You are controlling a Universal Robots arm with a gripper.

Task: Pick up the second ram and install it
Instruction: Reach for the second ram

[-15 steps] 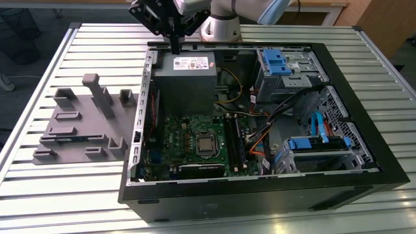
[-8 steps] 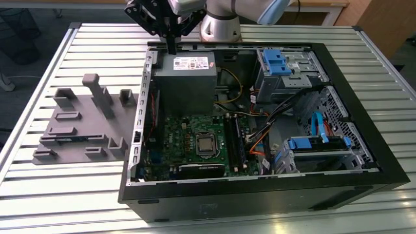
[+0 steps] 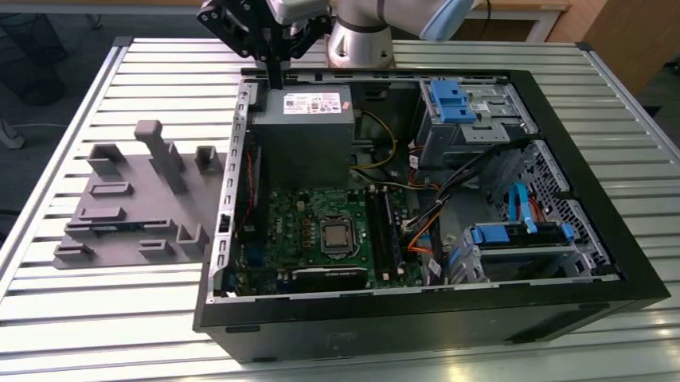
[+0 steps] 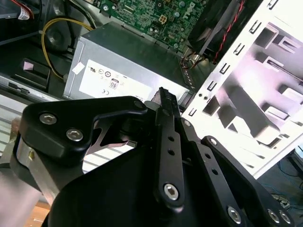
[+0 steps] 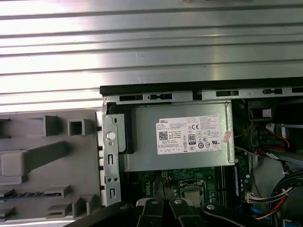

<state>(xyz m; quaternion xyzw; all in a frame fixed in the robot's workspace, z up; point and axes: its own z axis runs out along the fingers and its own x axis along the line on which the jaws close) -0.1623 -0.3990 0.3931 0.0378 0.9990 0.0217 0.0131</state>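
Note:
The second ram (image 3: 104, 226) is a narrow blue stick lying in a slot of the grey holder (image 3: 127, 191) on the table, at the exterior view's left of the open computer case. In the first wrist view, the ram (image 5: 29, 194) shows as a blue strip with dark chips in the holder (image 5: 47, 161). My gripper (image 3: 275, 81) hangs above the back of the case, over the grey power supply (image 3: 301, 127), far from the ram. Its fingers look shut with nothing between them. The fingertips (image 4: 164, 94) point towards the power supply (image 4: 123, 66).
The black case (image 3: 425, 310) lies open on a slatted metal table (image 3: 107, 318). Inside are the green motherboard (image 3: 308, 215), long black memory slots (image 3: 383, 235), cables and blue drive latches (image 3: 451, 99). The case's metal wall (image 3: 236, 159) stands between holder and motherboard.

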